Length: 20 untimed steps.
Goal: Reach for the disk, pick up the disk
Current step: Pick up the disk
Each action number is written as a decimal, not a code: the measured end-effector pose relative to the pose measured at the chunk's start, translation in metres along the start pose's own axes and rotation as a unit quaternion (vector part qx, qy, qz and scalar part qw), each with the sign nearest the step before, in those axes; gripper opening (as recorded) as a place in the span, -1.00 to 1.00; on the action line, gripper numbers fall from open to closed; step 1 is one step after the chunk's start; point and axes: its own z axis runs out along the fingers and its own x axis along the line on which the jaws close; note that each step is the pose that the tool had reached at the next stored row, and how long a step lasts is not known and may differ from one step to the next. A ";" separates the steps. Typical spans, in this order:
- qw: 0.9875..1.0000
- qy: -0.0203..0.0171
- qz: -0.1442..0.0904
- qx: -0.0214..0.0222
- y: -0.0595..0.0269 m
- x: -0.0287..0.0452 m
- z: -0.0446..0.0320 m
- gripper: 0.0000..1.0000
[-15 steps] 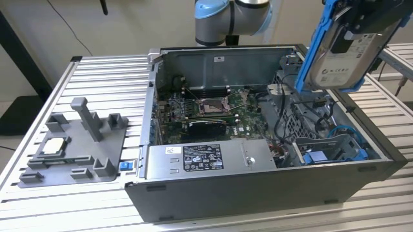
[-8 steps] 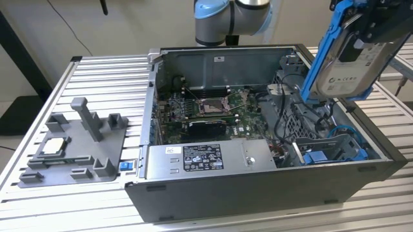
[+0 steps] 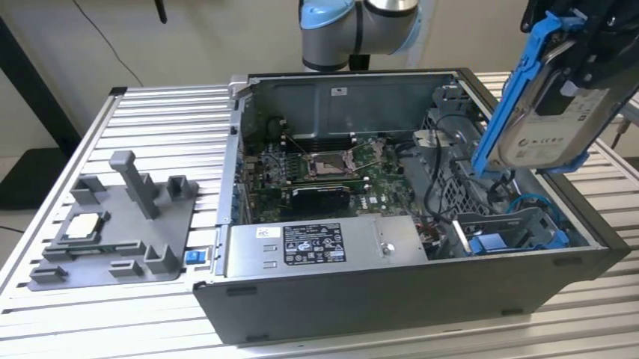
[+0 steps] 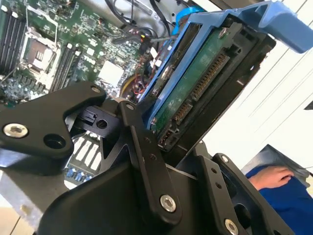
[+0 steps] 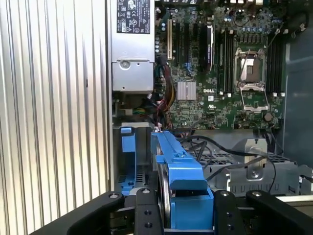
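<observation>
The disk (image 3: 547, 123), silver-grey in its blue bracket, hangs on edge, clear above the open computer case (image 3: 399, 292), over the corner at the exterior view's right where an empty blue bay (image 3: 509, 239) sits. The end effector (image 5: 188, 215) pinches it by the bracket's end, apparently so the drive can clear the case walls. The case rests on the slatted table (image 3: 150, 120).

The gripper (image 3: 589, 45) runs off the exterior view's top edge, hiding the disk's (image 3: 544, 120) upper part. The arm (image 3: 360, 30) is cut at the same edge. In the second wrist view a hand (image 4: 276, 177) is blurred.
</observation>
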 end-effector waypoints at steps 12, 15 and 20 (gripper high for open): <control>1.000 0.000 -0.012 -0.001 -0.0004 0.0183 0.0201 -1.00; 1.000 0.000 -0.015 -0.002 -0.0004 0.0190 0.0254 -1.00; 1.000 0.000 -0.015 -0.002 -0.0024 0.0199 0.0346 -1.00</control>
